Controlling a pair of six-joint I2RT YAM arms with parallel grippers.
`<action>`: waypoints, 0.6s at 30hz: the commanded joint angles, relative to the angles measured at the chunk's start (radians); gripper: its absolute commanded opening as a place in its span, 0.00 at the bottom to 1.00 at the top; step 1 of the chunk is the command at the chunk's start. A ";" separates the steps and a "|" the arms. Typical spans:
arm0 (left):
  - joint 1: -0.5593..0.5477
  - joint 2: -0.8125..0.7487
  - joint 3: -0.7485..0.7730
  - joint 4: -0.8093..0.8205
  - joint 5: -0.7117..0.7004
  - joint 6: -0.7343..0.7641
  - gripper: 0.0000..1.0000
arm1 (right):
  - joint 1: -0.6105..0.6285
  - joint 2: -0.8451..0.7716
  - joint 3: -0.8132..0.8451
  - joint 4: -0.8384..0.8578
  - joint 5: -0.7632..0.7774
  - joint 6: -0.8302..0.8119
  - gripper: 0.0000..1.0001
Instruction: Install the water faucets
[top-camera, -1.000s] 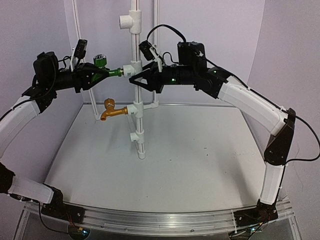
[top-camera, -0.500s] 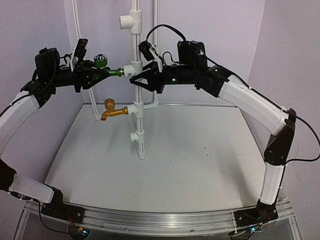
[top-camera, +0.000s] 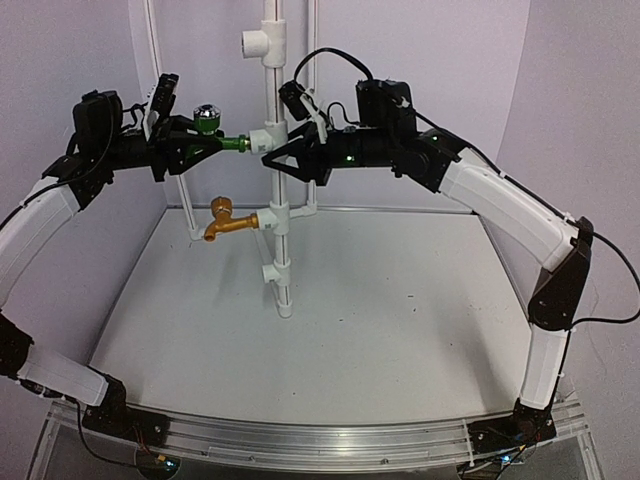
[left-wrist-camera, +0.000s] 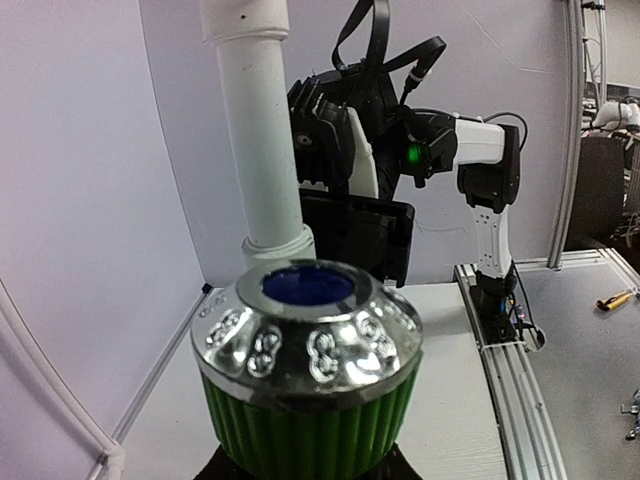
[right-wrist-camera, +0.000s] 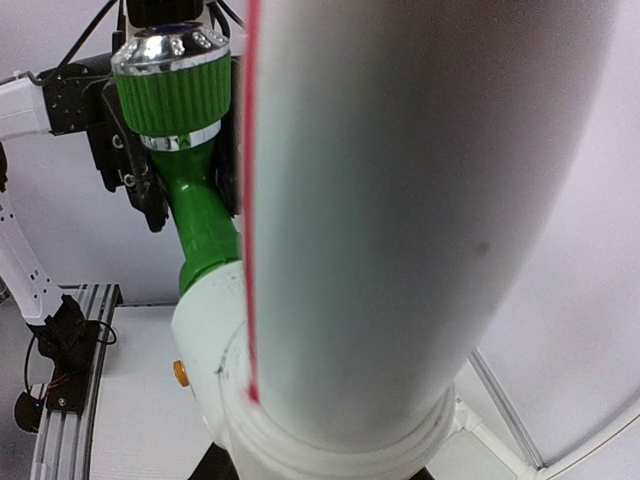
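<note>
The green faucet (top-camera: 222, 141) sticks out to the left of a white T-fitting (top-camera: 266, 137) on the upright white pipe (top-camera: 278, 250). Its chrome-capped round handle (left-wrist-camera: 306, 372) points up. My left gripper (top-camera: 196, 148) is shut on the faucet's body; only a sliver of the fingers shows under the handle in the left wrist view. The golden faucet (top-camera: 226, 220) sits in a lower fitting, spout down. My right gripper (top-camera: 273, 160) is shut around the pipe just under the upper fitting (right-wrist-camera: 212, 340). The pipe (right-wrist-camera: 420, 200) fills the right wrist view, with the green faucet (right-wrist-camera: 185, 180) behind it.
A further T-fitting (top-camera: 260, 43) sits high on the pipe and another (top-camera: 272, 272) low down. Thin white frame tubes (top-camera: 152, 50) rise at the back left. The white table (top-camera: 400, 320) lies below, with purple walls around and a metal rail (top-camera: 330, 440) at the near edge.
My left gripper has turned a little with the green faucet, so its handle now stands more upright and slightly further right. The right arm has stayed put.
</note>
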 joint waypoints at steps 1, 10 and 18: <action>-0.077 0.011 0.022 -0.030 -0.028 0.095 0.00 | 0.003 -0.029 0.042 -0.026 0.009 -0.088 0.00; -0.106 0.007 -0.010 -0.042 -0.052 0.144 0.00 | -0.019 -0.045 0.028 -0.021 -0.008 -0.069 0.00; -0.106 0.001 -0.063 -0.007 -0.072 0.102 0.00 | -0.019 -0.057 0.010 -0.017 -0.026 -0.079 0.00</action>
